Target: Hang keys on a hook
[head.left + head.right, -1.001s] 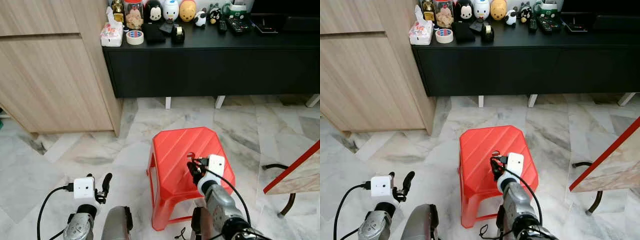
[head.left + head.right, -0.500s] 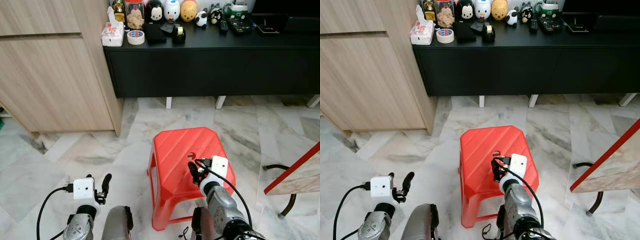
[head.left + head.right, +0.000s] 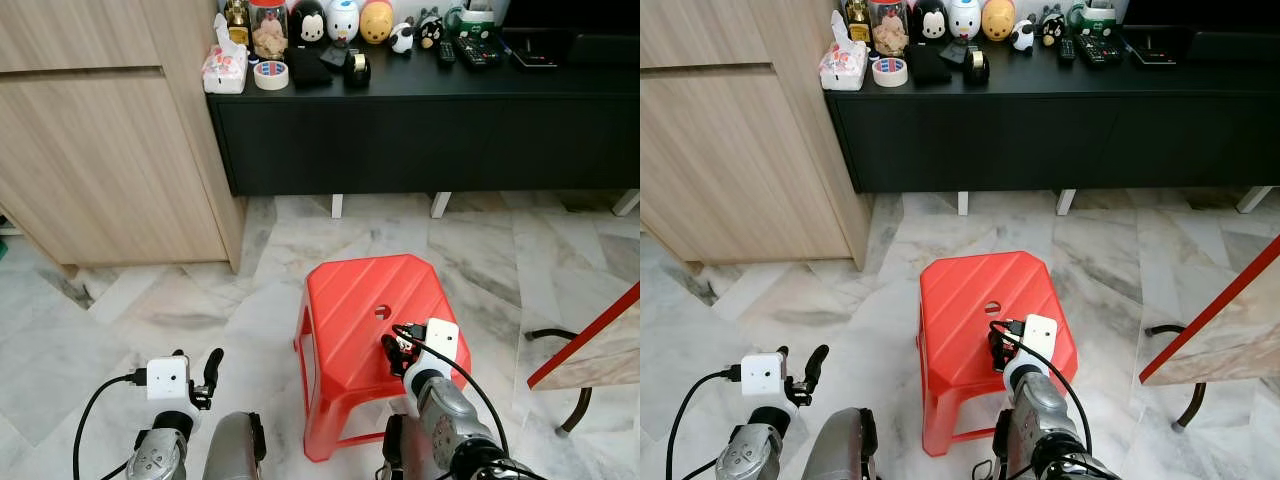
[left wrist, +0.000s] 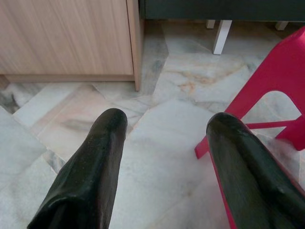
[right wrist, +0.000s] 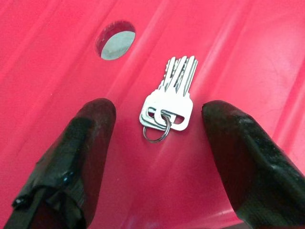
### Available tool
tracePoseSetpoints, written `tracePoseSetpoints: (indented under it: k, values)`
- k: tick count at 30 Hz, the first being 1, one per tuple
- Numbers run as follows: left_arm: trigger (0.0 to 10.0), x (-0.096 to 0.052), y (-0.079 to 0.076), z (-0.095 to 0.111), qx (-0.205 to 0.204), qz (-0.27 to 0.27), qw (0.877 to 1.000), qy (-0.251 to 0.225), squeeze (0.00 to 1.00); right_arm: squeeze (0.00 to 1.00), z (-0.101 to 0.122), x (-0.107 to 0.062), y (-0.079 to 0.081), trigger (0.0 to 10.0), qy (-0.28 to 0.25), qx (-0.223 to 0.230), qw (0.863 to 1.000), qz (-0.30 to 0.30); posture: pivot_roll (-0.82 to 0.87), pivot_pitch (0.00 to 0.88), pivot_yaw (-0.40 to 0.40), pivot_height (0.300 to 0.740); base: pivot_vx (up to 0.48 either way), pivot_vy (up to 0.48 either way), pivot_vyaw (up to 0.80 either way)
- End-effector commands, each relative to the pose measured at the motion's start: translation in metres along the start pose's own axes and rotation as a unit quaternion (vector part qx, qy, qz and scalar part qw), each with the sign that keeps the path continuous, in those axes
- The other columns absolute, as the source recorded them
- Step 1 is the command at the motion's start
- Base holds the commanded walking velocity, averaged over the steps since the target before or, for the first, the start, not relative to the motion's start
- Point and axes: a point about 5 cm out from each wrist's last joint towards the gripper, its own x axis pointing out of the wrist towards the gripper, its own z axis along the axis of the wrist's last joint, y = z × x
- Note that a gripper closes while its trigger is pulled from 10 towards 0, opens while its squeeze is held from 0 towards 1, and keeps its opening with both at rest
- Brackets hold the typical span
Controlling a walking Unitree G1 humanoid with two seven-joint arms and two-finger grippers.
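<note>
A small bunch of silver keys [image 5: 167, 101] on a ring lies flat on the seat of a red plastic stool [image 3: 350, 295], just below the seat's round hole [image 5: 115, 39]. My right gripper [image 5: 159, 113] hovers over the keys, open, with one black finger on each side and no contact. From the head, that gripper [image 3: 396, 350] is over the near right part of the seat. My left gripper [image 4: 162, 133] hangs low and open over the marble floor, left of the stool.
A low black cabinet [image 3: 420, 130] along the back wall carries toys, a tape roll [image 3: 269, 74] and remotes. A wooden cupboard [image 3: 100, 150] stands at the left. A red-edged board [image 3: 590, 350] leans at the right.
My right gripper has drawn back a little toward me across the stool seat, so the seat's hole now shows clear of it. The left arm has not moved.
</note>
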Motion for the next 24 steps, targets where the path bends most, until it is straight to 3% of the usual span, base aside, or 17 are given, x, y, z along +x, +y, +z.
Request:
tracePoseSetpoints:
  k: [1, 4, 6, 7, 8, 10, 24]
  values:
    - [10.0, -0.0054, 0.0020, -0.0063, 0.008, 0.000, 1.000, 0.012, 0.00, 0.00, -0.0025, -0.0001, -0.0011, 10.0, 0.012, -0.005, 1.000, -0.002, 0.11, 0.094, -0.042, 0.591, 0.000, 0.000, 0.00]
    - [10.0, -0.0057, 0.0020, -0.0065, 0.008, 0.001, 1.000, 0.012, 0.00, 0.00, -0.0012, 0.0003, -0.0013, 10.0, 0.012, -0.006, 1.000, -0.002, 0.12, 0.095, -0.043, 0.591, 0.000, 0.000, 0.00]
    - [10.0, -0.0059, 0.0020, -0.0067, 0.008, 0.001, 1.000, 0.012, 0.00, 0.00, -0.0009, 0.0007, -0.0020, 8.7, 0.017, -0.011, 1.000, -0.005, 0.11, 0.092, -0.042, 0.591, 0.000, 0.000, 0.00]
    - [10.0, -0.0060, 0.0020, -0.0068, 0.008, 0.000, 1.000, 0.012, 0.00, 0.00, -0.0013, 0.0007, -0.0022, 5.5, 0.020, -0.012, 1.000, -0.006, 0.11, 0.092, -0.042, 0.591, 0.000, 0.000, 0.00]
    - [10.0, -0.0060, 0.0019, -0.0069, 0.008, 0.000, 1.000, 0.012, 0.00, 0.00, -0.0017, 0.0007, -0.0023, 5.5, 0.021, -0.013, 1.000, -0.006, 0.11, 0.092, -0.042, 0.591, 0.000, 0.000, 0.00]
    - [10.0, -0.0059, 0.0019, -0.0069, 0.007, 0.000, 1.000, 0.013, 0.00, 0.00, -0.0032, 0.0007, -0.0015, 0.0, 0.029, -0.020, 0.999, -0.001, 0.11, 0.095, -0.042, 0.591, 0.000, 0.000, 0.00]
    - [10.0, -0.0067, -0.0002, -0.0091, 0.005, -0.004, 1.000, 0.018, 0.00, 0.00, -0.0086, -0.0006, -0.0037, 0.0, 0.045, -0.044, 0.998, -0.006, 0.11, 0.103, -0.042, 0.591, 0.000, 0.000, 0.00]
